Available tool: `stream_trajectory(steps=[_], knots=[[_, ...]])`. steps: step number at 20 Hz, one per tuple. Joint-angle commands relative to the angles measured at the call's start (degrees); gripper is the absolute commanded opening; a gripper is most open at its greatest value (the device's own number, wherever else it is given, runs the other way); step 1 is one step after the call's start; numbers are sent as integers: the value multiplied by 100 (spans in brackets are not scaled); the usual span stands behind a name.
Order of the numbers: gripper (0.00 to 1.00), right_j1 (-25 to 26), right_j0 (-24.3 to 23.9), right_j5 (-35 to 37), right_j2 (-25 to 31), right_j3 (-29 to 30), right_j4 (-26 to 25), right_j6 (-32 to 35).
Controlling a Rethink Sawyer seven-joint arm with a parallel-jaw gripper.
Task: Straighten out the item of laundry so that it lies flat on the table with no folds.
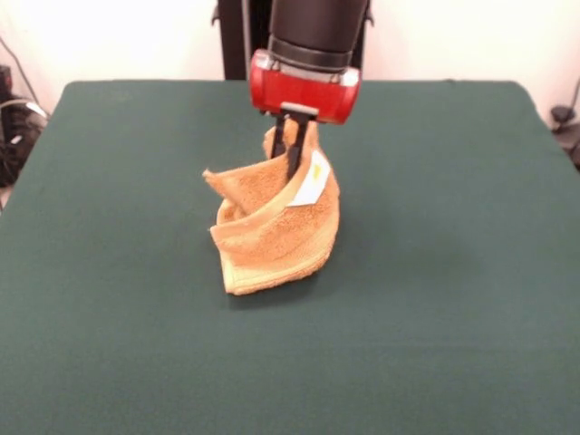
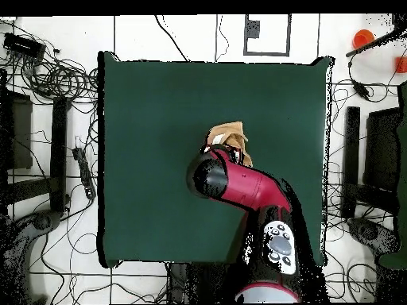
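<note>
A golden-tan terry towel (image 1: 272,236), the item of laundry, hangs partly lifted over the dark green table (image 1: 435,299). Its upper edge is pinched in my gripper (image 1: 292,149), which is shut on it, and its lower folds still rest crumpled on the table. A small white label (image 1: 313,179) shows near the raised edge. From overhead only part of the towel (image 2: 229,133) shows past the red and black arm (image 2: 246,187), which hides the gripper there.
The green table (image 2: 143,159) spreads wide on every side of the towel. Cables and dark equipment (image 2: 56,143) lie on the floor around the table's edges.
</note>
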Motion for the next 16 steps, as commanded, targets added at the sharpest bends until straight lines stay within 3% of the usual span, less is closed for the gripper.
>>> stream_trajectory(steps=[1, 16], knots=[[0, -15, 387, 932, 9, 134, 132, 1143], [0, -4, 904, 1019, -310, 123, 337, 1535]])
